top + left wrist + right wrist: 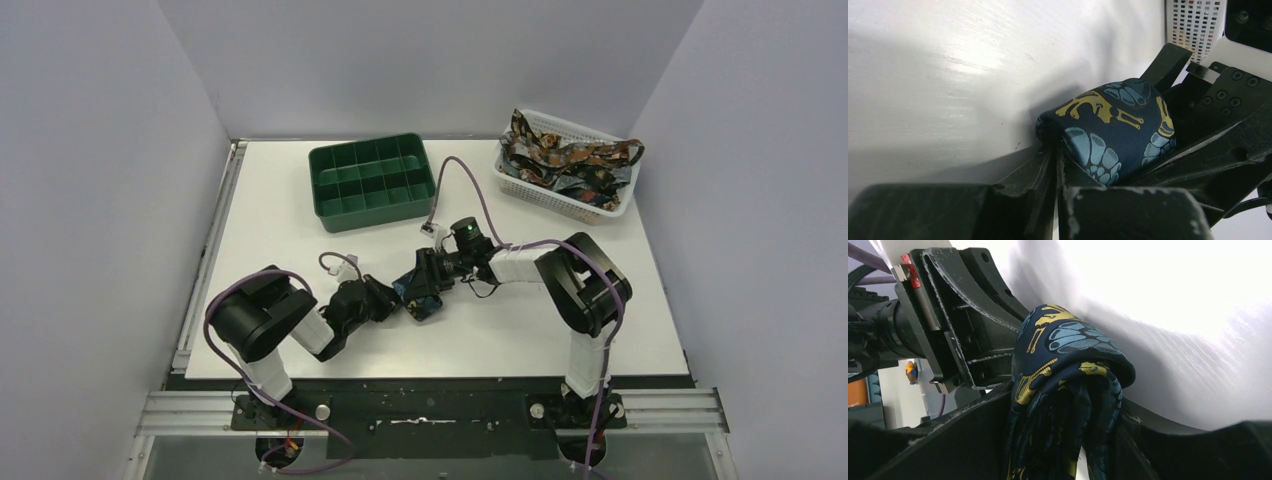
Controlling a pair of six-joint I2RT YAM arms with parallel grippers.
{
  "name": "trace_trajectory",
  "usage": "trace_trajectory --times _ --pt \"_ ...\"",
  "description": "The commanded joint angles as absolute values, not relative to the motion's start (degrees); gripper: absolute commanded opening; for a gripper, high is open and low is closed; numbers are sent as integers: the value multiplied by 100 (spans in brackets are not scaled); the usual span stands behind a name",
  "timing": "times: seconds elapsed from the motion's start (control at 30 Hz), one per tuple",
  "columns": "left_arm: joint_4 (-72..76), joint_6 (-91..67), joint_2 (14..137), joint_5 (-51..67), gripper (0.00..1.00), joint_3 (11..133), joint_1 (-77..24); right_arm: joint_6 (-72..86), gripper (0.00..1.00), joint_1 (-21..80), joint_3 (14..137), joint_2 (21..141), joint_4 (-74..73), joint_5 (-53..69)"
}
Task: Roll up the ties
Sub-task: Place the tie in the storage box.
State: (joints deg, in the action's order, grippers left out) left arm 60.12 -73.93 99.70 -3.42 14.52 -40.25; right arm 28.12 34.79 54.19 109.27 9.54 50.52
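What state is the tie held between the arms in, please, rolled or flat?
Rolled: the tie is a compact bundle, with wrapped layers visible in the right wrist view.

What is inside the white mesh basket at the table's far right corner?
A tangled heap of dark neckties with orange and brown patterns fills the white mesh basket; one end hangs over its right rim. The heap hides the basket floor and anything beneath.

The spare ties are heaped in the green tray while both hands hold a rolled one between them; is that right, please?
Not quite: the top view shows the spare ties heaped in the white mesh basket, not the green tray. The left hand and right hand do hold a rolled tie between them.
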Motion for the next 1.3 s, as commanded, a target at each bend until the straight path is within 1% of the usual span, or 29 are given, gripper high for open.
trace_trajectory --times 0.0,0.03,0.07,0.1,0.13,0.2,0.3,0.37,0.4,0.53,0.63,0.8,0.9,1.0,1.07,1.27 --pt "6361 -7468 10137 -391 4 1430 -4136 3066 56 3765 5393 11119 1312 5147" --pt "6389 -7497 10136 -414 4 1406 -4139 3067 56 3778 5392 11123 1310 5127" --pt "6420 -7535 10134 -435 4 1342 -4132 3067 53 3779 5376 11119 1316 5084" --pt "6480 -7567 10109 -458 4 1284 -4127 3052 46 3773 5363 11097 1297 5033" --pt "6499 -7587 10074 -483 4 1223 -4126 3024 44 3764 5347 11065 1259 4997" --pt "6382 -7577 9927 -525 4 1154 -4093 3015 43 3717 5296 10985 1246 4975" --pt "5916 -7452 9650 -564 4 1162 -4058 3015 38 3617 5287 10866 1208 5016" --pt "5484 -7310 9348 -654 5 1209 -4057 2996 23 3551 5299 10770 1162 5048" --pt "5234 -7233 9226 -699 5 1242 -4059 2990 22 3532 5300 10700 1144 5035" --pt "4411 -7041 8693 -901 9 1306 -4052 2911 24 3429 5396 10446 936 4935" --pt "4085 -7013 8429 -1036 15 1277 -4046 2826 24 3377 5531 10418 731 4838" --pt "3781 -6914 7947 -1125 18 1192 -3985 2581 23 3289 5911 10224 143 4272" --pt "3225 -6631 7488 -1112 21 1369 -3791 2370 23 3163 6367 10103 -410 3689" --pt "2356 -6160 6894 -1149 22 1681 -3582 2235 23 3000 6966 10146 -841 3131" --pt "1959 -5946 6567 -1082 25 1834 -3371 2200 23 2951 7309 10199 -976 2699" --pt "1226 -5417 5951 -534 28 2140 -2532 2064 23 2931 8726 10810 -1466 1607"
